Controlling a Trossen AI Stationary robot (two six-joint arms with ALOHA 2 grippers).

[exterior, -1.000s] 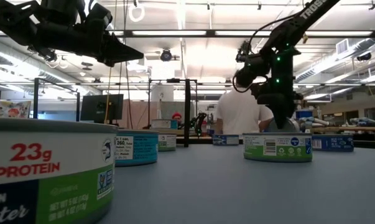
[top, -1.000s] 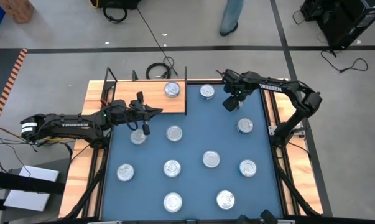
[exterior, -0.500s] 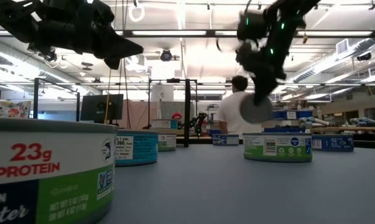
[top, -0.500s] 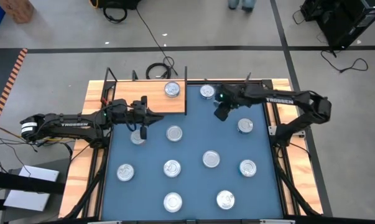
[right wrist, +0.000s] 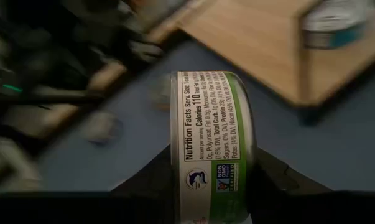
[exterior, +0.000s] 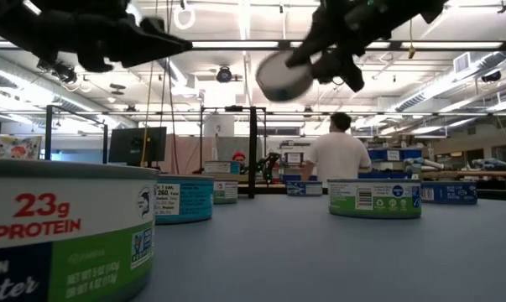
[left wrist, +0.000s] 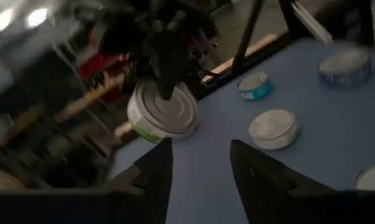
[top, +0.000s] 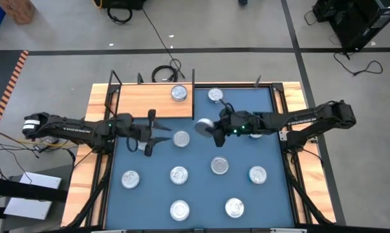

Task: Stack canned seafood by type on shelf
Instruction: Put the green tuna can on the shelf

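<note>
My right gripper (top: 209, 125) holds one tin of canned seafood (right wrist: 212, 137) in the air over the middle of the blue mat, just past the shelf's near right corner. The tin also shows in the low view (exterior: 284, 75). The shelf (top: 149, 100) is a wooden board at the far left; one tin (top: 179, 94) stands on it by its flat bottom. My left gripper (left wrist: 199, 149) is open, holds nothing, and points level at the held tin from the table's left (top: 162, 133). My right gripper pinches the tin between its two fingers, one on each flat end; one finger lies across the lid (left wrist: 168, 106). The green label wall (right wrist: 227, 112) faces the wrist camera. The fingers reach in from the table's right, slanting a little down. The tin stands on edge, lifted clear.
Several more tins stand about the blue mat (top: 201, 188), one near the left gripper (top: 180, 138) and one at the far edge (top: 214, 95). Black uprights (top: 193, 94) mark the shelf's corners. A person (exterior: 336, 155) stands beyond the table.
My right gripper has swung from the far right corner toward the table's middle, rising and tipping up from pointing steeply down, carrying the tin, which has turned onto its edge. My left gripper has swung off the shelf's near edge toward the table's near side, rolled, and opened.
</note>
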